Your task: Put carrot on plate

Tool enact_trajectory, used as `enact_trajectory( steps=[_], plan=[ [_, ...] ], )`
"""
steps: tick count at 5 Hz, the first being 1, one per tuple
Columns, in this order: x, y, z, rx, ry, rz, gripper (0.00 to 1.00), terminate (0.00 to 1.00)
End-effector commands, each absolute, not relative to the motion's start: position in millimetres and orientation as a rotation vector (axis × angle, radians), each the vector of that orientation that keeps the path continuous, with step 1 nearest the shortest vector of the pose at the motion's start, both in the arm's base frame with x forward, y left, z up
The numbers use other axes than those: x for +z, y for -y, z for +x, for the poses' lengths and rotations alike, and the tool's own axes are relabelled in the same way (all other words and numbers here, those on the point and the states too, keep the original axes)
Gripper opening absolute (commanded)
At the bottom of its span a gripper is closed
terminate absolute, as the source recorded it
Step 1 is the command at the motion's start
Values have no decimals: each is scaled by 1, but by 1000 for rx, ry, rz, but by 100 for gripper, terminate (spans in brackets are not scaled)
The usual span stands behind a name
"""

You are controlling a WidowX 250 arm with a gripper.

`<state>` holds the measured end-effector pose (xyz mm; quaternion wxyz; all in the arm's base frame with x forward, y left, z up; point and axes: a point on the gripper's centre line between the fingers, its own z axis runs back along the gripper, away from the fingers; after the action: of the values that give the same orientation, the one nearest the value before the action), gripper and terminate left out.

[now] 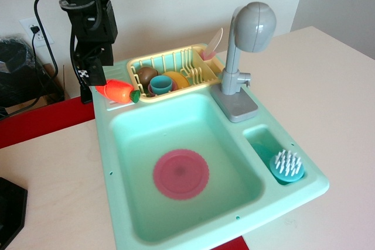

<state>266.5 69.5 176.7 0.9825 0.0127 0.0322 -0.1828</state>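
The carrot [117,91] is small, orange, with a green tip pointing right. It is at the back left corner of the sink, level with the rim. My gripper [94,86] comes down from the black arm at the upper left, and its fingers are open just above the carrot's wide left end. The red-pink plate [181,173] lies flat on the floor of the sink basin, to the front right of the carrot and well below it. The plate has nothing on it.
The mint-green toy sink [111,162] sits on a pale table. A yellow dish rack [202,80] at the back holds a brown round toy [146,75], a teal cup [162,83] and an orange-yellow dish [179,78]. A grey faucet [243,45] stands right of the basin, with a teal brush [286,165] in the side compartment.
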Motion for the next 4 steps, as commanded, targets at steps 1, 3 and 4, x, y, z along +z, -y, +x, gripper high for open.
enact_trajectory(
  steps=[1,3,4],
  plan=[
    [177,-70,267,-368,-65,26,100,0],
    [163,-76,270,-379,-82,27,100,0],
    [159,-78,272,-379,-93,44,100,0]
  ],
)
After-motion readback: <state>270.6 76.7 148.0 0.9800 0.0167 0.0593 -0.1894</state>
